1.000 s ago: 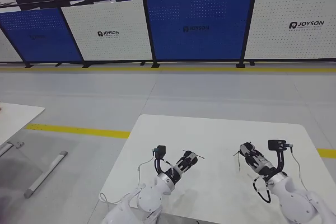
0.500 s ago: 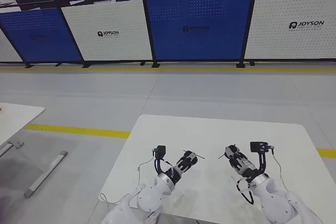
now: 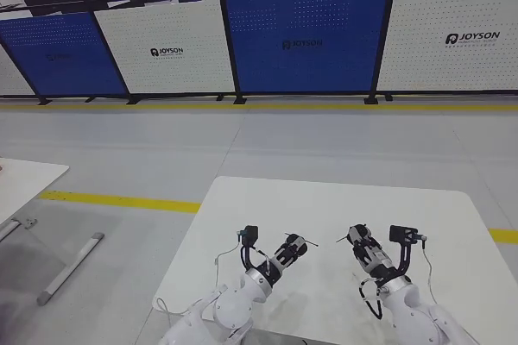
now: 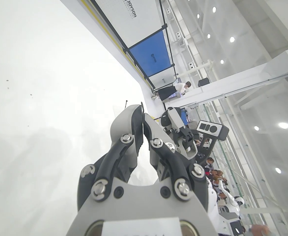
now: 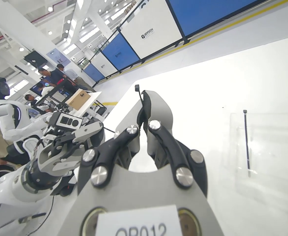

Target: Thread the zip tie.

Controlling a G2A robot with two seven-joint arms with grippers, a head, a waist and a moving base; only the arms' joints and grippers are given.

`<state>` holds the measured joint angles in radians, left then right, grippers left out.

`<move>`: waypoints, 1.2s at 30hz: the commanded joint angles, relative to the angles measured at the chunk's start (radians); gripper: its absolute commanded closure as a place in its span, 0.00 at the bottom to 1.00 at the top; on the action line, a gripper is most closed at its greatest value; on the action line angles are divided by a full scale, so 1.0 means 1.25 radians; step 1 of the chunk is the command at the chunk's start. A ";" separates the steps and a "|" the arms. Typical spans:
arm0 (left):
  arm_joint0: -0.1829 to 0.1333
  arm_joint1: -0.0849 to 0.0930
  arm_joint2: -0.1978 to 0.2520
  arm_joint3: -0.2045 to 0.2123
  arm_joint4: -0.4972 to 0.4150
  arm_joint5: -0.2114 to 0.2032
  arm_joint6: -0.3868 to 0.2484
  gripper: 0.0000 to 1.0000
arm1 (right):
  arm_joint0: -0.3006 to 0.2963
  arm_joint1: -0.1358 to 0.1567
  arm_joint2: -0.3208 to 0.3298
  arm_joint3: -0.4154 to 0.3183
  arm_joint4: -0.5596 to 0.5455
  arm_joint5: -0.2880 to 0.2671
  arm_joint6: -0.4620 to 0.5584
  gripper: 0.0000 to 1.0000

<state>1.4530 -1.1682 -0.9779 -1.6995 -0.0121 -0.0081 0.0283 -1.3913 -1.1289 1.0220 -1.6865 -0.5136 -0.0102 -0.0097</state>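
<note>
My left gripper (image 3: 293, 247) hovers over the near part of the white table (image 3: 328, 203), shut on a thin black zip tie end (image 3: 308, 242) that pokes out towards the other arm. In the left wrist view the left gripper (image 4: 142, 109) is shut, with the zip tie tip (image 4: 126, 103) just past one finger. My right gripper (image 3: 356, 235) faces it a short gap away. The right wrist view shows the right gripper (image 5: 145, 94) shut on the zip tie's strap, the square head (image 5: 137, 87) sticking out beyond it. The two ends stay apart. How the strap runs between the grippers is hidden.
A spare black zip tie (image 5: 246, 138) lies in a clear shallow tray (image 5: 271, 128) on the table beyond my right gripper. The table's rounded corner (image 5: 131, 87) and its edge are well away from both grippers.
The right arm has moved left towards the left gripper, narrowing the gap between them. The left arm has shifted only slightly.
</note>
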 commanded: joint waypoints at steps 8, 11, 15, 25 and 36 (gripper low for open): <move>-0.013 -0.009 0.019 0.019 0.012 -0.012 0.014 1.00 | -0.020 -0.010 -0.013 -0.007 0.012 0.017 -0.026 1.00; -0.013 -0.009 0.019 0.019 0.012 -0.012 0.014 1.00 | -0.020 -0.010 -0.013 -0.007 0.012 0.017 -0.026 1.00; -0.013 -0.009 0.019 0.019 0.012 -0.012 0.014 1.00 | -0.020 -0.010 -0.013 -0.007 0.012 0.017 -0.026 1.00; -0.013 -0.009 0.019 0.019 0.012 -0.012 0.014 1.00 | -0.022 -0.016 0.001 -0.005 0.059 -0.030 0.005 1.00; -0.013 -0.009 0.019 0.019 0.012 -0.012 0.014 1.00 | -0.025 -0.020 -0.002 -0.011 0.053 -0.009 0.006 1.00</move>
<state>1.4367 -1.1788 -0.9539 -1.6753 0.0029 -0.0231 0.0460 -1.4224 -1.1545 1.0191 -1.7005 -0.4475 -0.0212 -0.0023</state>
